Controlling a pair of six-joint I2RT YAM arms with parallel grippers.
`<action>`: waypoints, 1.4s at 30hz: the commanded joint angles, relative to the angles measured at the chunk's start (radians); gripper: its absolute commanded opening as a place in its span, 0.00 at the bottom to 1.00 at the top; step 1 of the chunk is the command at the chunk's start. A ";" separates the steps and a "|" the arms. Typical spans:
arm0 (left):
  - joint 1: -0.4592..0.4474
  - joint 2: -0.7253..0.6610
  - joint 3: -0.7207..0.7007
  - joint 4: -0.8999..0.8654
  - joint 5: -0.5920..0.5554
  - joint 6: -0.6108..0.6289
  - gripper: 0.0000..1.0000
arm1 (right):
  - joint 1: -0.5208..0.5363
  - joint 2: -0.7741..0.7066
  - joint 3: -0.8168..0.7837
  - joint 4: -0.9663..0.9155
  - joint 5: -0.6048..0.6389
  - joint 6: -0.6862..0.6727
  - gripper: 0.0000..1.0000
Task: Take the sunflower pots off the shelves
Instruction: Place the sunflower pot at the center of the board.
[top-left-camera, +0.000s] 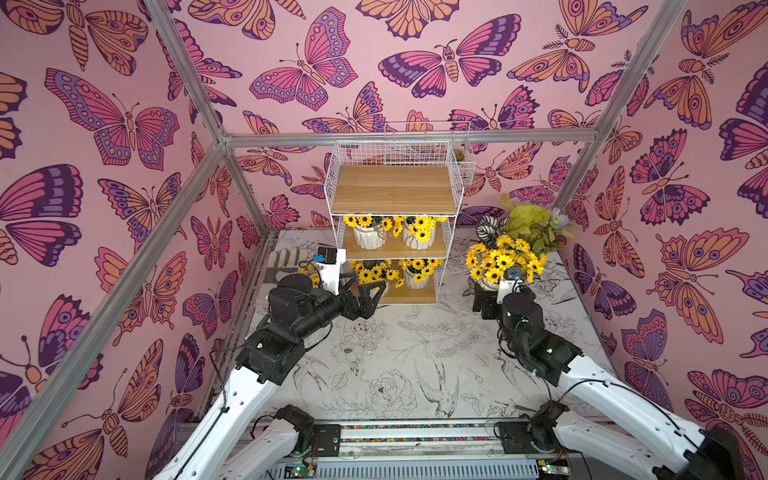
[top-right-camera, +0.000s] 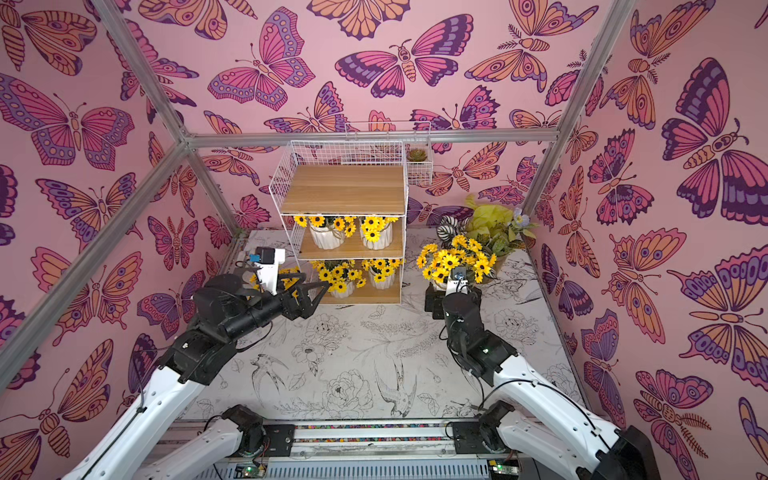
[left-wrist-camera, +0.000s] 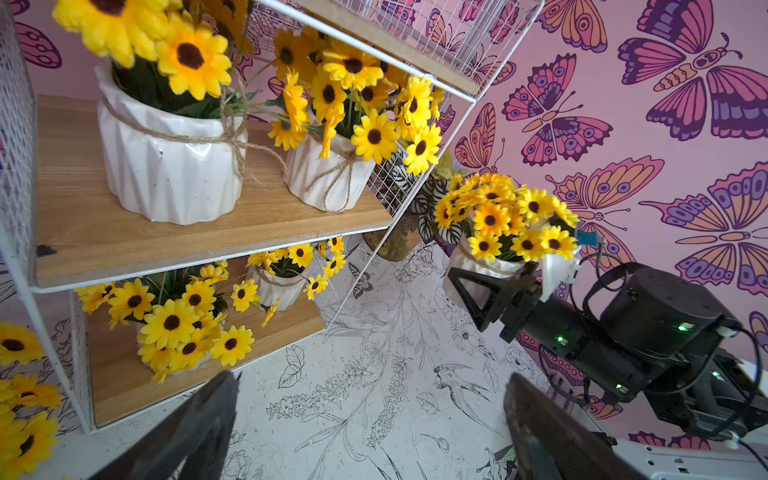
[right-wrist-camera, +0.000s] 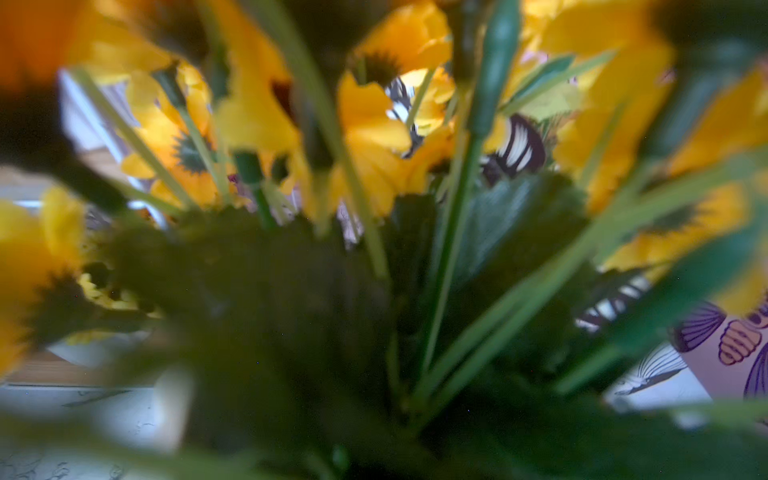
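The shelves (top-left-camera: 394, 189), a three-tier white wire rack with wooden boards, stand upright at the rear of the counter. The sunflower pots are white, ribbed, twine-tied and upright: middle-left pot (top-left-camera: 368, 239) and middle-right pot (top-left-camera: 419, 240) share the middle board; lower-left pot (top-right-camera: 343, 289) and lower-right pot (top-left-camera: 417, 280) share the bottom board. Fifth pot (top-left-camera: 487, 284) is right of the rack. Sixth pot (left-wrist-camera: 29, 392), left of it, shows blooms only.

Field note: I logged left arm (top-left-camera: 232, 411) and right arm (top-left-camera: 615, 395) as matched: white links dotted with screw holes, black joint housings, loose black cables. Left gripper (left-wrist-camera: 372, 376) was black, skeletal. Green lights showed on the right arm's wrist.
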 joint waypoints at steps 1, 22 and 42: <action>-0.006 -0.004 -0.024 0.031 0.006 -0.004 1.00 | -0.024 0.046 0.008 0.172 -0.071 0.032 0.52; -0.010 0.009 -0.077 0.077 -0.010 -0.016 1.00 | -0.145 0.536 0.113 0.407 -0.187 0.070 0.51; -0.012 0.003 -0.129 0.120 -0.018 -0.047 1.00 | -0.147 0.700 0.088 0.440 -0.208 0.146 0.49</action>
